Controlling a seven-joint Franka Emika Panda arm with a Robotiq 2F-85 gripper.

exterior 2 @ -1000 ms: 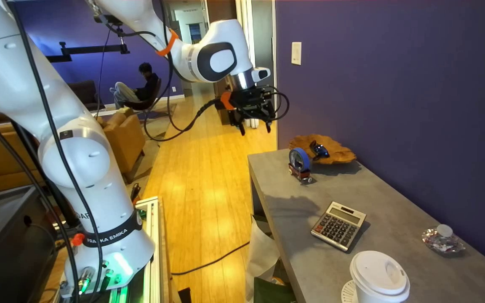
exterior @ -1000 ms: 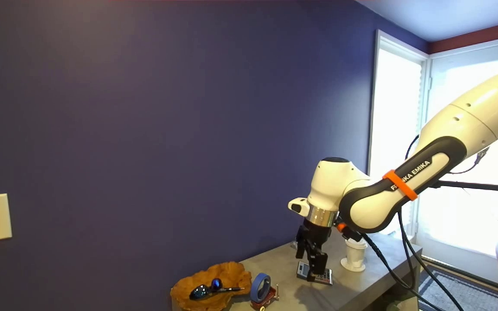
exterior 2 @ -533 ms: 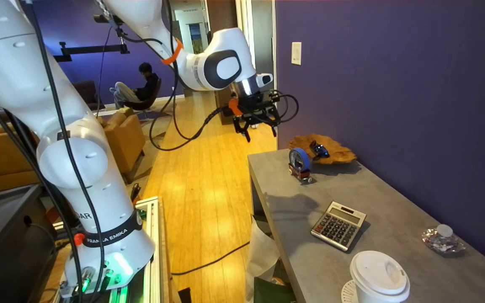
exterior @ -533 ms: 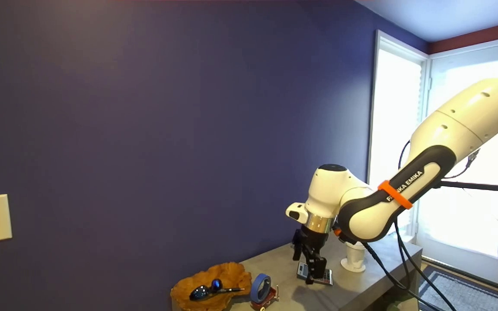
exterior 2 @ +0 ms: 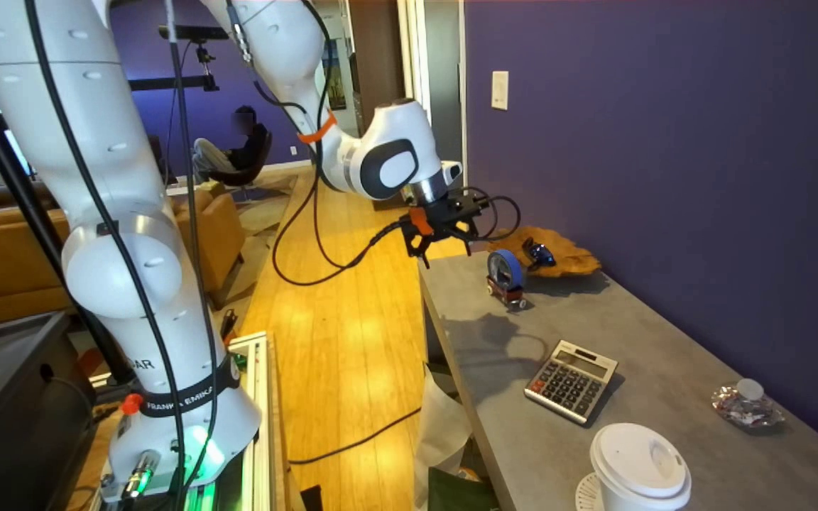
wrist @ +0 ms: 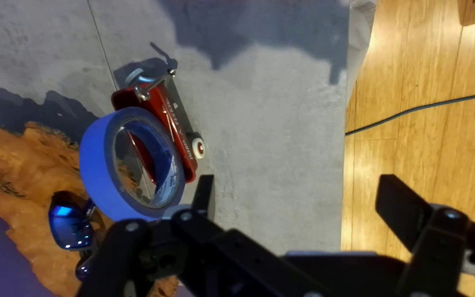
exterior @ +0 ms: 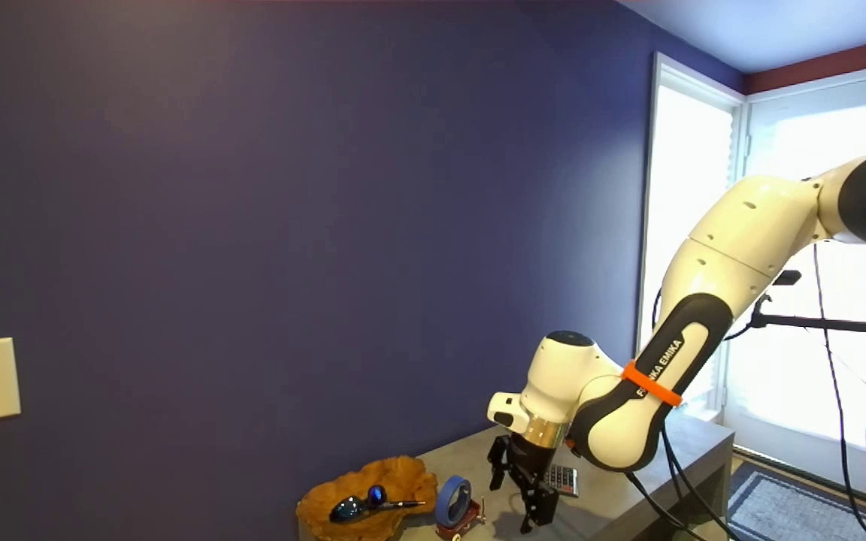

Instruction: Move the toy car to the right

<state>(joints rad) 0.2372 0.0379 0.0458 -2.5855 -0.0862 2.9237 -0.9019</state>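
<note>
The toy car is a small red wagon [wrist: 178, 130] with white wheels, standing on the grey table [wrist: 270, 136]. It also shows in both exterior views [exterior: 471, 518] [exterior 2: 507, 292]. A roll of blue tape [wrist: 97, 165] stands on edge in the wagon and hides part of its bed. My gripper [wrist: 297, 181] is open, with nothing between its fingers. In the wrist view the left finger [wrist: 203, 194] appears just below the wagon's end, and the right finger appears over the wooden floor. In both exterior views the gripper [exterior: 510, 508] [exterior 2: 446, 258] hangs above the table level, beside the wagon.
A brown wooden bowl [exterior 2: 574, 258] with dark blue sunglasses [exterior 2: 540, 253] stands beside the wagon against the wall. A calculator [exterior 2: 572, 381], a white lidded cup [exterior 2: 640, 468] and a clear crumpled bottle [exterior 2: 746, 406] stand farther along the table. The table edge drops to the floor.
My arm has come down and moved closer to the wagon, with the gripper staying open. The wagon, tape and other table objects have not moved.
</note>
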